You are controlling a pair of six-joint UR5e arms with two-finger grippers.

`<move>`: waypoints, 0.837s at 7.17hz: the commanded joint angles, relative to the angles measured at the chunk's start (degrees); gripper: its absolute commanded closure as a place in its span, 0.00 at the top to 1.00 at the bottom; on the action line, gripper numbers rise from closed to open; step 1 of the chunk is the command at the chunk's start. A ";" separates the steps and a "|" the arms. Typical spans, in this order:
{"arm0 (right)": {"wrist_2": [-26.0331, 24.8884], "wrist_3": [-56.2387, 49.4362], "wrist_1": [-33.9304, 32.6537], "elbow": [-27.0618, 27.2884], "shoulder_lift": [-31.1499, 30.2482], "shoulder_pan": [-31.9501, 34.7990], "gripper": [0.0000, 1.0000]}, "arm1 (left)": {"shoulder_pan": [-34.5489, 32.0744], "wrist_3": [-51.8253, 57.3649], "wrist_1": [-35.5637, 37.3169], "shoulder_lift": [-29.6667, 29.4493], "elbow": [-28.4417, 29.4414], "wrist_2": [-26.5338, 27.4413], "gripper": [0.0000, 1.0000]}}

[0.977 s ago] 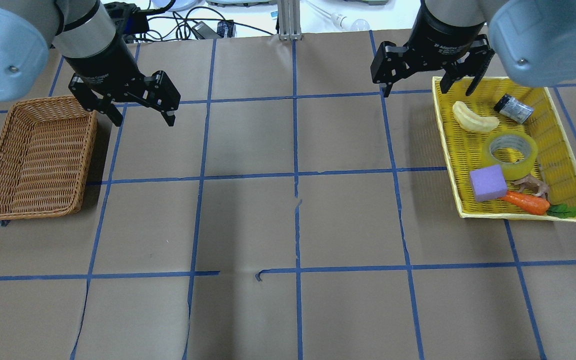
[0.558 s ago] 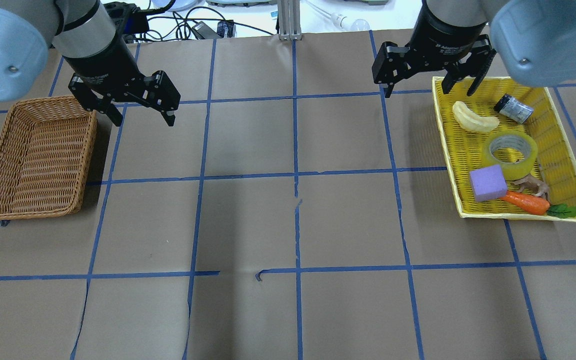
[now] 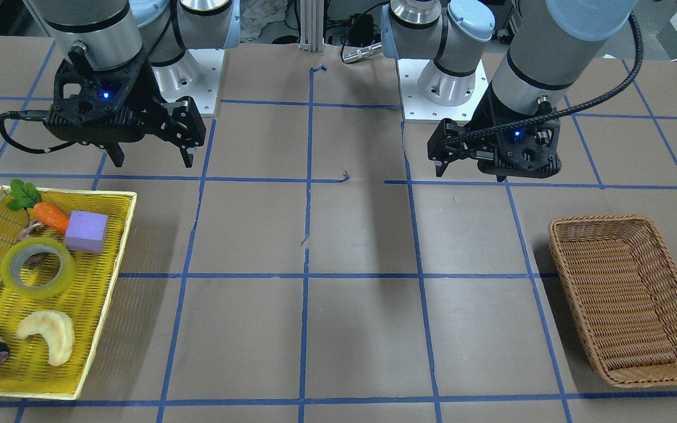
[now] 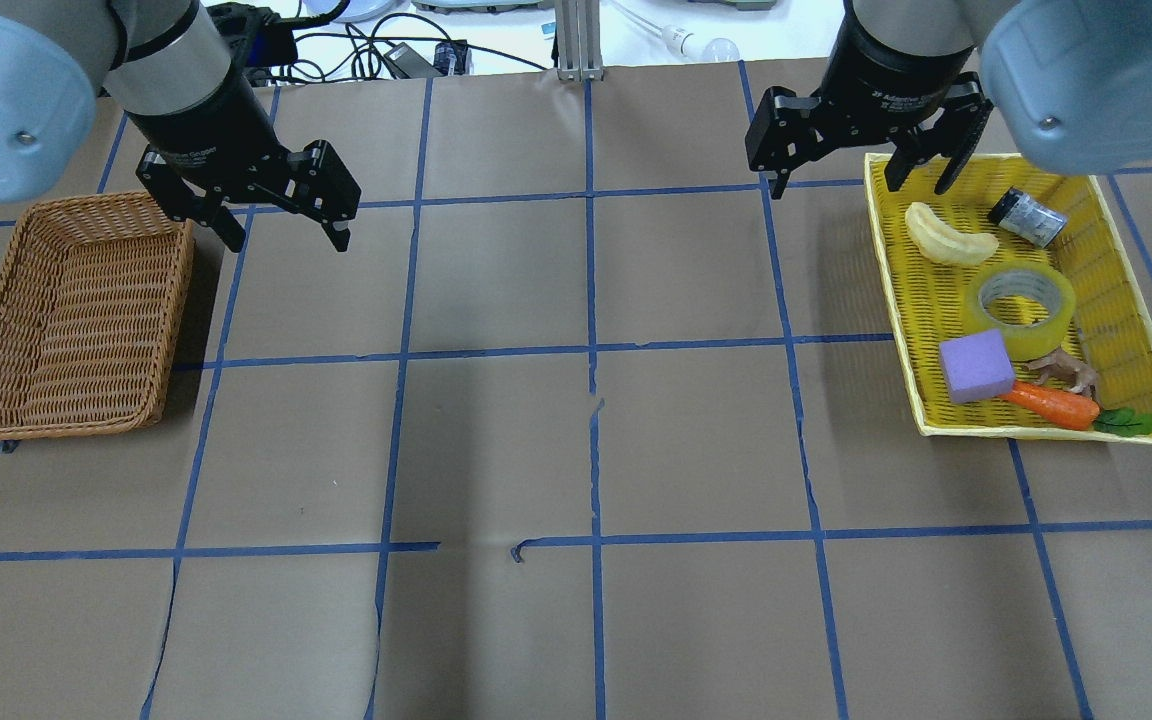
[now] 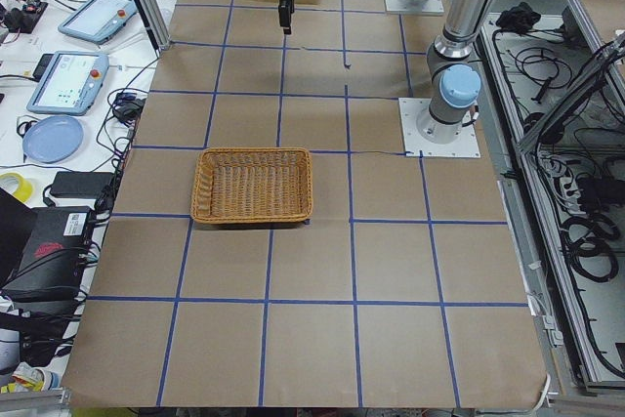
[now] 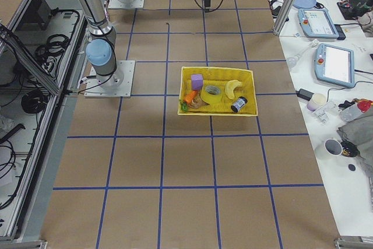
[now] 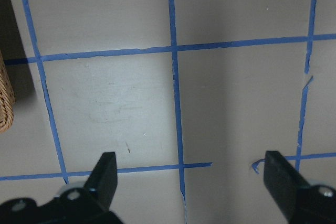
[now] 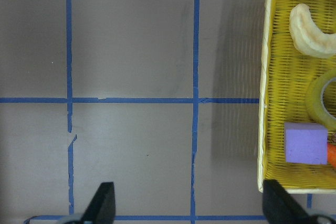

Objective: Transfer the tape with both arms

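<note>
The tape (image 4: pixel 1021 300) is a translucent yellow roll that lies flat in the yellow tray (image 4: pixel 893 300), between a pale banana and a purple block. It also shows in the front view (image 3: pixel 37 269) and partly at the edge of the right wrist view (image 8: pixel 324 100). My right gripper (image 4: pixel 851 180) is open and empty, raised beside the tray, well short of the tape. Its fingers (image 8: pixel 102 200) frame bare table. My left gripper (image 4: pixel 286 240) is open and empty, raised beside the wicker basket (image 4: pixel 86 203).
The tray also holds a banana (image 4: pixel 946 238), a silver-black cylinder (image 4: pixel 1028 215), a purple block (image 4: pixel 976 367), a carrot (image 4: pixel 1051 403) and a small brown figure (image 4: pixel 1066 370). The wicker basket holds nothing. Brown paper with blue tape lines covers the table.
My right gripper has shifted slightly to the right, toward the tray. The left arm and the tape have not moved.
</note>
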 commanded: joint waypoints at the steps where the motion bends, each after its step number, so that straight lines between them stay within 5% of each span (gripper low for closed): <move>1: -0.04 0.00 0.15 -0.07 0.05 0.00 1.00 | -0.03 0.00 0.01 0.11 -0.03 -0.03 1.00; 6: -0.92 -0.87 4.78 -3.21 1.80 -2.71 1.00 | -0.03 0.00 0.01 0.11 -0.12 -0.03 1.00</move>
